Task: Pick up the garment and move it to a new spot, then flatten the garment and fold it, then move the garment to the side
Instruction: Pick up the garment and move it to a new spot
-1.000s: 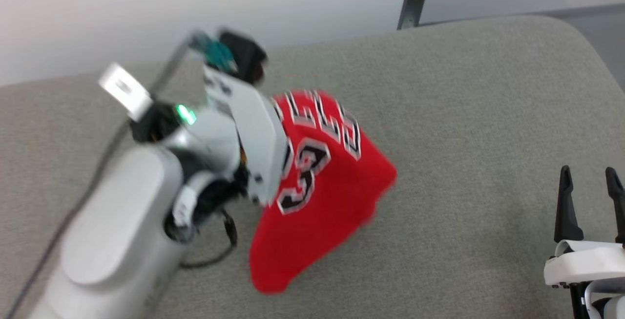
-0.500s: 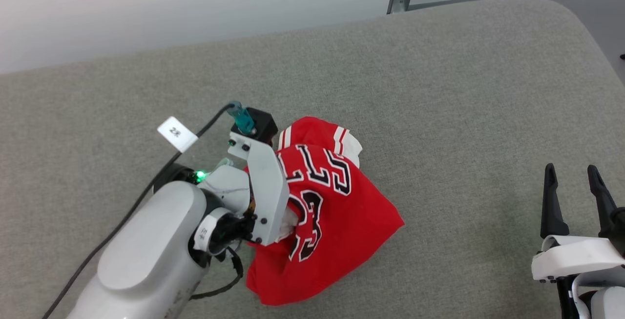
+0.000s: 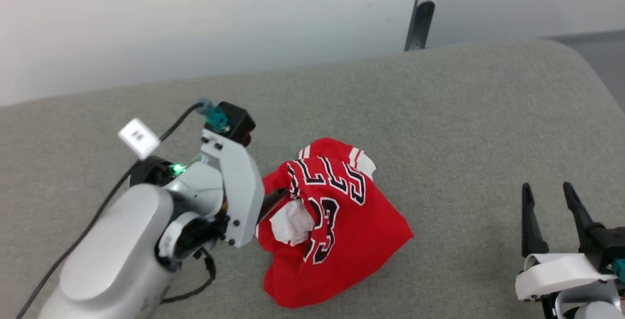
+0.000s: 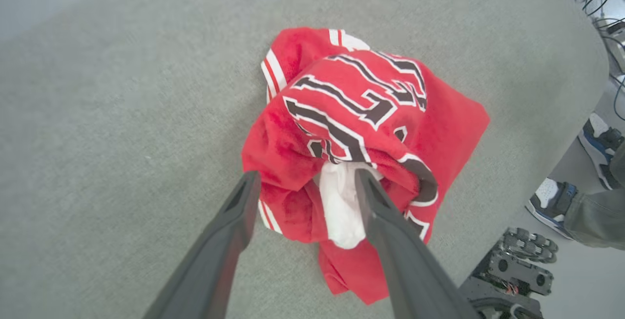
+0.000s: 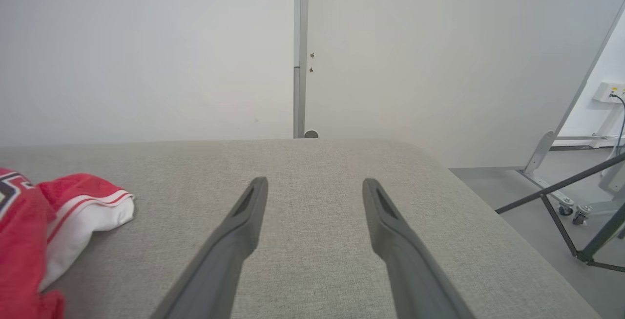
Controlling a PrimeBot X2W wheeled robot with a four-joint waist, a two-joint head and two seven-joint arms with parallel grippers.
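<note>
The garment lies in a crumpled heap at the lower middle of the head view, on the grey upholstered surface. The left gripper stands over it, jaws spread, with nothing between the fingers. The right gripper, at lower right, gapes too, above bare fabric. Behind is a white wall and a metal post. A person's trainers show at the right edge of the left wrist view.

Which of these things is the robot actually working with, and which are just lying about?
In the job:
the garment, crumpled on the grey table
left gripper, open at it

Just about:
right gripper, open, apart
a person's shoes
floor cables
</note>
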